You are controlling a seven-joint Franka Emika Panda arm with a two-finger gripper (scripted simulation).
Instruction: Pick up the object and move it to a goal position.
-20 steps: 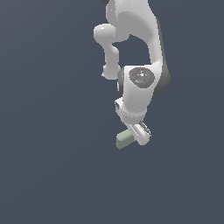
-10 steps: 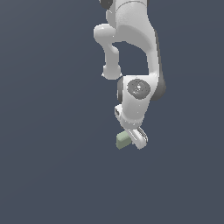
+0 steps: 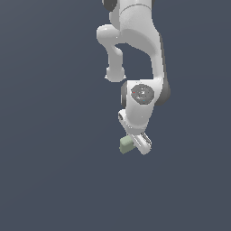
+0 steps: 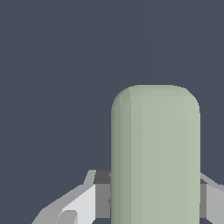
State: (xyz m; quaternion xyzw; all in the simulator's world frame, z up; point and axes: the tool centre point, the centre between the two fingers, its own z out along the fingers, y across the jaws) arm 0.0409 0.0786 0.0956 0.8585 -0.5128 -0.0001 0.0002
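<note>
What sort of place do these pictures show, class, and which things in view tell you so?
Most likely a bare simulated test space, not a real room: flat slate-grey backdrop everywhere, a smooth white arm, and its tool shut on a plain sage-green block.

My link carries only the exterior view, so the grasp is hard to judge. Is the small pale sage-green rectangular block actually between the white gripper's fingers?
Observer: Yes. In the wrist view the small pale sage-green rectangular block sits between the white gripper, a finger on each side.
Operator: Is it centred?
Observer: It sticks out well past the fingertips, rounded end forward.
Operator: Anything under it?
Observer: Only plain dark background; no surface or goal marker shows.
</note>
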